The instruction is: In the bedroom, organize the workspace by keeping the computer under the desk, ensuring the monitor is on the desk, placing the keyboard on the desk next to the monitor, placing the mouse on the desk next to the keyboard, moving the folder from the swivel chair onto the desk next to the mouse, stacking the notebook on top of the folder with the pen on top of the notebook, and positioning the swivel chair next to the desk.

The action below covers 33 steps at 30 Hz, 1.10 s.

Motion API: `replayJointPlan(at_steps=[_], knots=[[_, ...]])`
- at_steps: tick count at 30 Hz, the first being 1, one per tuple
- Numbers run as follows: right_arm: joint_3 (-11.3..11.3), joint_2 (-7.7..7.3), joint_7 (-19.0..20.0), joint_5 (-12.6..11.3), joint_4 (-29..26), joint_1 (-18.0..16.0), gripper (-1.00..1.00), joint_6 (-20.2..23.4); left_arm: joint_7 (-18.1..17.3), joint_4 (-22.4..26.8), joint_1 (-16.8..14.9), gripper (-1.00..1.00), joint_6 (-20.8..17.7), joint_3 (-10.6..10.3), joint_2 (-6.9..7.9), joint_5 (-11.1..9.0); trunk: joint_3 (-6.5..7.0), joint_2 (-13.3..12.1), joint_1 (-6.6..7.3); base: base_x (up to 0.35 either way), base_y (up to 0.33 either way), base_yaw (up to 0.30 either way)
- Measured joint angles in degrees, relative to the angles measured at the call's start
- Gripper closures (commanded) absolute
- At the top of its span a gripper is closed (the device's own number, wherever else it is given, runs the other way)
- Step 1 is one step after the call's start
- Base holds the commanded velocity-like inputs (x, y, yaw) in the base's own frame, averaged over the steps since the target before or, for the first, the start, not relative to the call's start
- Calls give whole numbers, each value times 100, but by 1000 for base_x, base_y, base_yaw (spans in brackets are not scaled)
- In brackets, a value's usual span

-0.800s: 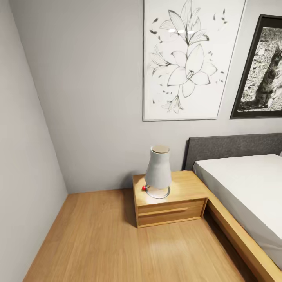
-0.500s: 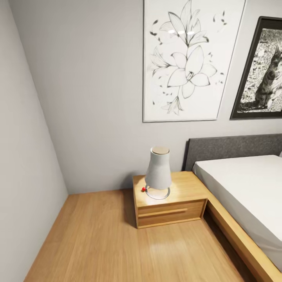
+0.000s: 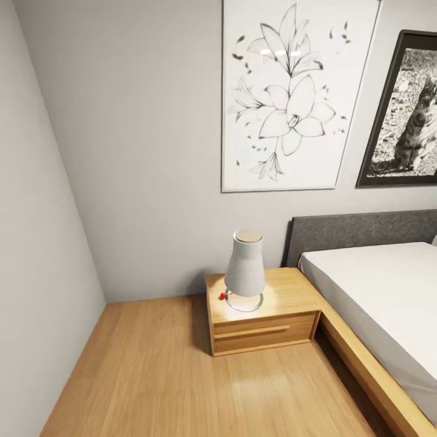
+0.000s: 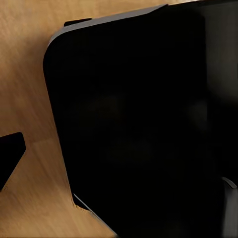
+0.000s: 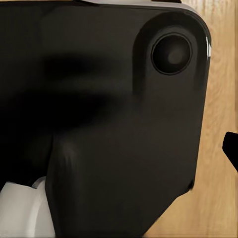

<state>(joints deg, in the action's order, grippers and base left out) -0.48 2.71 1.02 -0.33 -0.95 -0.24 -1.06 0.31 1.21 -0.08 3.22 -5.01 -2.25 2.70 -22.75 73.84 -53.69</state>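
I am on my way through the bedroom, and the head view faces a room corner with a nightstand (image 3: 267,318) and a bed (image 3: 376,291). In the left wrist view a black rounded part of my own body (image 4: 139,124) hangs over the wooden floor (image 4: 25,74), with one dark fingertip (image 4: 10,153) at the frame's edge. The right wrist view looks onto a similar black housing (image 5: 109,114) over floor, with a dark fingertip (image 5: 232,148) at the edge. How far either pair of fingers stands apart cannot be judged.
A white lamp (image 3: 245,270) and a small red object (image 3: 223,295) sit on the nightstand. Grey walls (image 3: 139,152) meet at the corner on the left. Two framed pictures, a flower (image 3: 291,97) and a cat (image 3: 406,109), hang above the bed. Wooden floor (image 3: 170,376) stretches in front.
The whole head view has slid slightly downward in the frame, so the camera has moved; the furniture itself stays put.
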Motion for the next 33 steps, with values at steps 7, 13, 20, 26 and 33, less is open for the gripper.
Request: replayJointPlan(at_steps=[7, 13, 20, 26, 33], knots=[[26, -12, -1, 20, -38, 0, -100, -33, 1, 1, 0, -100, -7, -77, -1, -7, 126, -281, 154, 0, 0, -143], [27, -19, 4, 13, -13, 0, -100, -255, 1, 1, 0, -100, -5, -70, -3, -10, 233, -522, 286, 0, 0, -249], [-79, -11, -7, -134, -208, -1, -100, -479, 1, 21, 0, -100, 8, -16, 2, -45, 360, -803, 440, 0, 0, -279], [-794, 21, -1, -1424, -1180, 0, -100, -1298, 1, 1160, -1, -100, 39, 421, 16, -888, 455, -1044, 571, 0, 0, -280], [-948, 280, 9, -1922, -2566, -298, -100, -2424, 1, 2145, -412, -100, 26, 505, 156, -1798, 571, -1325, 725, 0, 0, -276]])
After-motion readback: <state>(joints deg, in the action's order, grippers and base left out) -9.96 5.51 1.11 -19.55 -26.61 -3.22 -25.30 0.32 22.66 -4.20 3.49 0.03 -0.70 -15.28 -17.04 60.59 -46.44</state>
